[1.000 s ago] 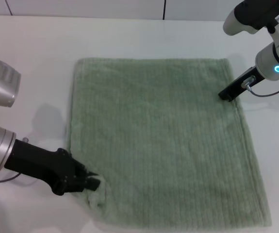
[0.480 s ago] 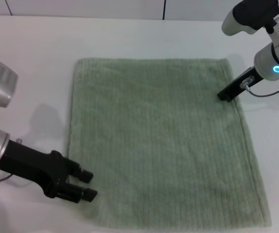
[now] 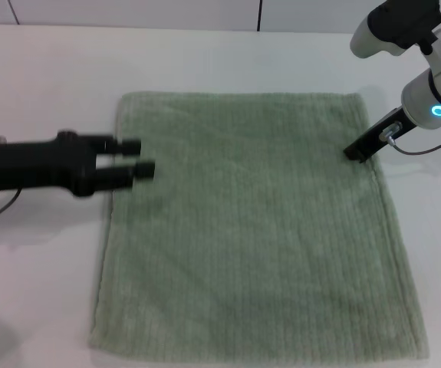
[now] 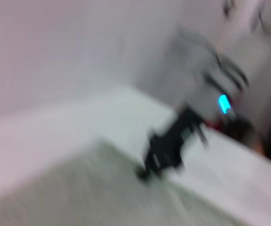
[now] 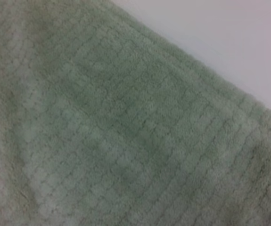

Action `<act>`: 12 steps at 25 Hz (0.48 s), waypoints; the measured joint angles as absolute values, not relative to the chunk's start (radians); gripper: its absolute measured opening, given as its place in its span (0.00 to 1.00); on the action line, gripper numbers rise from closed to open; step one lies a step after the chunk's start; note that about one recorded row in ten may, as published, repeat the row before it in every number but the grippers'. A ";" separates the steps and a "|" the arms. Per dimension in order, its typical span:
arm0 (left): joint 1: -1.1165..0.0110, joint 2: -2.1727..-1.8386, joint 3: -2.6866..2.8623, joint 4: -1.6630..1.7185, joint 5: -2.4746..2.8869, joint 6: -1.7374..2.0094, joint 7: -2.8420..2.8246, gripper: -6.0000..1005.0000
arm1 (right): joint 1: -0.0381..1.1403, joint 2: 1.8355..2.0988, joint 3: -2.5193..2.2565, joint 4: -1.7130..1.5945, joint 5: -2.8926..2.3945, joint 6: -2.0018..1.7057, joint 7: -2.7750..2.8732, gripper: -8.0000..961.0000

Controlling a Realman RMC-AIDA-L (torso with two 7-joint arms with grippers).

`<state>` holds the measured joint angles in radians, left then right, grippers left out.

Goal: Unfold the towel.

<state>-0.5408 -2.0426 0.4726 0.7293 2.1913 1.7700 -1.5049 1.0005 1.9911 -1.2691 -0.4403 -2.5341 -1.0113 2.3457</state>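
The pale sage-green towel (image 3: 251, 222) lies spread flat on the white table (image 3: 51, 77), all corners out. My left gripper (image 3: 139, 156) is open and empty; it hovers over the towel's left edge near the far left corner, pointing right. My right gripper (image 3: 356, 152) sits at the towel's right edge just below the far right corner. The left wrist view shows the towel (image 4: 78, 197) and, blurred, the right gripper (image 4: 166, 150) at its edge. The right wrist view is filled by towel (image 5: 107, 141) with bare table (image 5: 229, 37) beyond its edge.
A dark seam (image 3: 259, 15) runs down the white wall behind the table. A cable (image 3: 427, 146) hangs from the right wrist. Bare table surrounds the towel on the left, far and right sides.
My left gripper let go of the towel's near left corner and moved away along the left edge toward the far corner. That corner now lies flat. The right arm has not moved.
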 joint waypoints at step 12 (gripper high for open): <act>-0.491 -2.061 0.228 0.248 1.664 1.534 -0.929 0.54 | 1.005 1.993 -1.263 -0.443 -2.534 -1.014 2.352 0.06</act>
